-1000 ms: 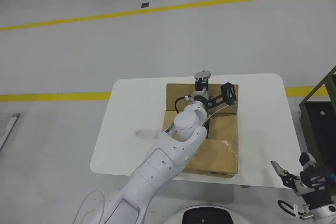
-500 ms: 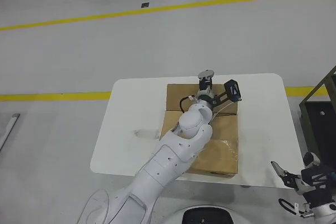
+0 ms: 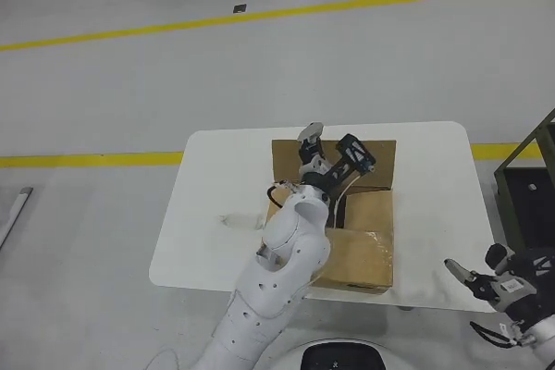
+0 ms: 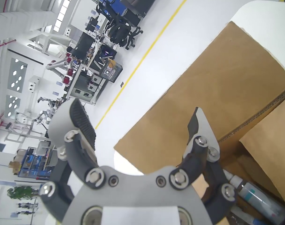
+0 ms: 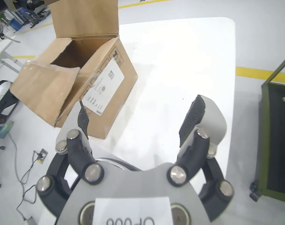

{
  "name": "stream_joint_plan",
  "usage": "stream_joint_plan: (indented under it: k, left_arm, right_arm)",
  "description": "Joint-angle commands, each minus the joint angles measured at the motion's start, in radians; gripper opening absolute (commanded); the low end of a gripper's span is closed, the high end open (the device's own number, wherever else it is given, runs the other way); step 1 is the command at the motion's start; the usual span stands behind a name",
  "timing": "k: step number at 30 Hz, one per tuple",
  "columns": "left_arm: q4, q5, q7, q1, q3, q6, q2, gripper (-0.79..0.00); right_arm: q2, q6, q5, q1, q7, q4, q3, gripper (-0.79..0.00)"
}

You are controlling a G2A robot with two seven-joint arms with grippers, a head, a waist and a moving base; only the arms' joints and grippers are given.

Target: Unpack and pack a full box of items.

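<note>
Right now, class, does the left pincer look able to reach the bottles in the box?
Probably yes: the left pincer hangs open by the raised far flap, and the bottles lie uncovered in the box beside it.

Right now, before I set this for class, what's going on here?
The left gripper is open by the top corner of the upright far flap of the cardboard box. The box sits part open on the white table, with bottles inside. The right gripper is open and holds nothing, over the table's right side.
</note>
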Motion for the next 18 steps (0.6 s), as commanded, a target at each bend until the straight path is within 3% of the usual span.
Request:
stream_joint_plan:
  k: [1, 8, 18]
  left_arm:
    - [-0.077, 0.009, -0.005, 0.049, -0.031, -0.027, 0.009, 0.0]
    - [-0.269, 0.014, -0.034, 0.182, -0.116, -0.057, 0.029, 0.0]
    - [-0.408, 0.011, -0.032, 0.34, -0.203, -0.069, 0.049, 0.0]
  right_arm:
    - [0.006, -0.012, 0.057, 0.032, 0.072, -0.004, 0.011, 0.0]
    - [0.028, -0.082, 0.285, 0.139, 0.283, 0.002, 0.017, 0.0]
    - [0.055, -0.092, 0.459, 0.326, 0.458, 0.053, -0.06, 0.0]
